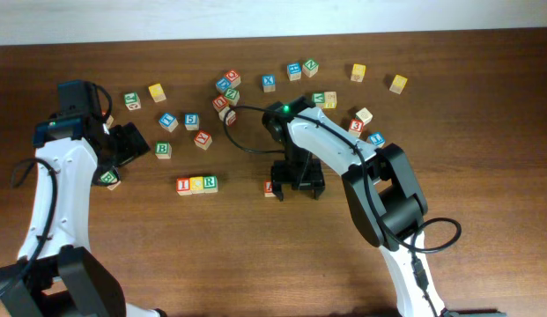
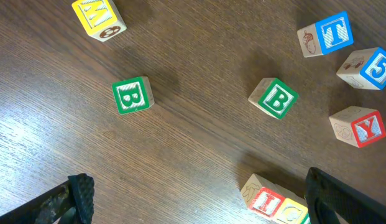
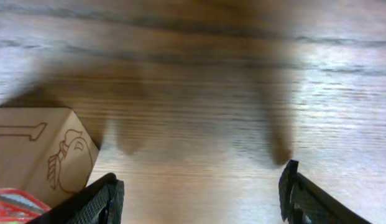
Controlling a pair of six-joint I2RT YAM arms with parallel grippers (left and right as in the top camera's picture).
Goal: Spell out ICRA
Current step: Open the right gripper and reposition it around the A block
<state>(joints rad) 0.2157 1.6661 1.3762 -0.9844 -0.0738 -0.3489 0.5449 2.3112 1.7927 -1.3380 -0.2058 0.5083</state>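
Overhead: row reads I cube (image 1: 183, 185), yellow cube (image 1: 196, 184), R cube (image 1: 210, 183). Left wrist: green B cube (image 2: 132, 95), blue T cube (image 2: 326, 34). Spread, empty: left fingers (image 1: 132, 143), right fingers (image 1: 299, 183); red-printed cube (image 1: 269, 187) beside latter.

Looking down past the right gripper (image 3: 199, 190) onto a wooden table (image 3: 242, 81), grain running side to side. Catching a wooden cube (image 3: 46, 149) tight against the frame's edge. Showing a brown line drawing of some small figure on the cube's side face, a thin outline on its top, and a sliver of red print below, too cropped for reading. Holding two black fingers (image 3: 102, 200) parted wide, one sitting just right of the cube, the other well apart to the cube's right. Framing only bare wood in the gap. Throwing soft dark shadows above and right of the cube.
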